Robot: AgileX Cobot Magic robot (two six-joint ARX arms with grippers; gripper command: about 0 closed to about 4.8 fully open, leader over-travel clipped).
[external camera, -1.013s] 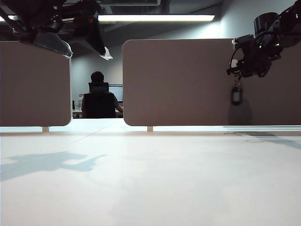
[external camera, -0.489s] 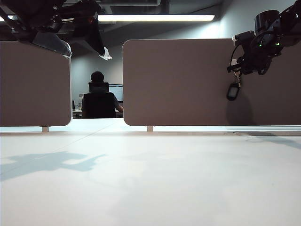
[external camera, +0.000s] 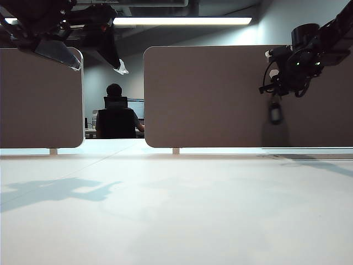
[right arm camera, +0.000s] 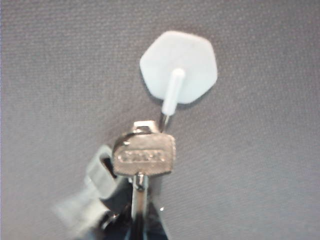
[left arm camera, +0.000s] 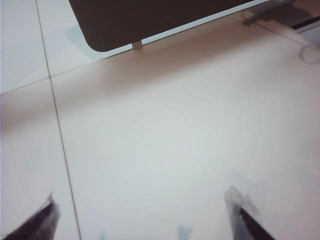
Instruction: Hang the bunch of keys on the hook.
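We see the right end effector (external camera: 274, 83) raised before a grey partition panel (external camera: 209, 96), clenched on the bunch of keys (right arm camera: 142, 157), whose blurred dark fob (external camera: 274, 113) dangles below it. In the right wrist view a silver key sits just beneath the pale hexagonal hook (right arm camera: 178, 66). The left end effector (left arm camera: 145, 215) hangs released above the bare tabletop (external camera: 176, 210), grasping nothing.
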